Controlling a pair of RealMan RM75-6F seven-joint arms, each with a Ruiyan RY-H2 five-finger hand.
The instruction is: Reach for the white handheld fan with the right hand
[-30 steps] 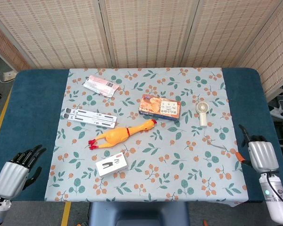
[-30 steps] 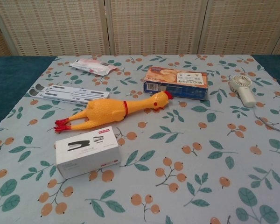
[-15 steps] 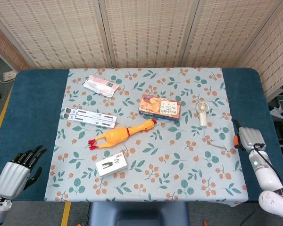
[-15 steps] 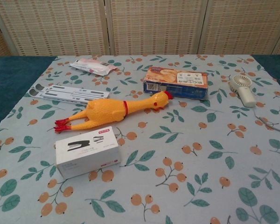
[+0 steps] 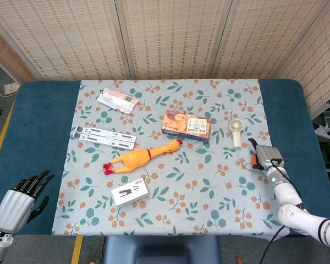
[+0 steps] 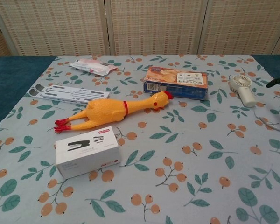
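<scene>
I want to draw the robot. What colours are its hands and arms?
The left hand has a silvery-grey back and black fingers. The right hand is silvery-grey too, with black fingers, an orange patch on its side, a small green light at the wrist, a smooth white arm and a thin black cable.

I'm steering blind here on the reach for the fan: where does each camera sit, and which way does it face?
Head view: high above the near table edge, looking steeply down on the whole cloth; shows the left hand and right hand near the white handheld fan.
Chest view: low at the near edge, looking across toward the screens; only dark fingers at the right edge.
Shared: fan, rubber chicken, blue box.
</scene>
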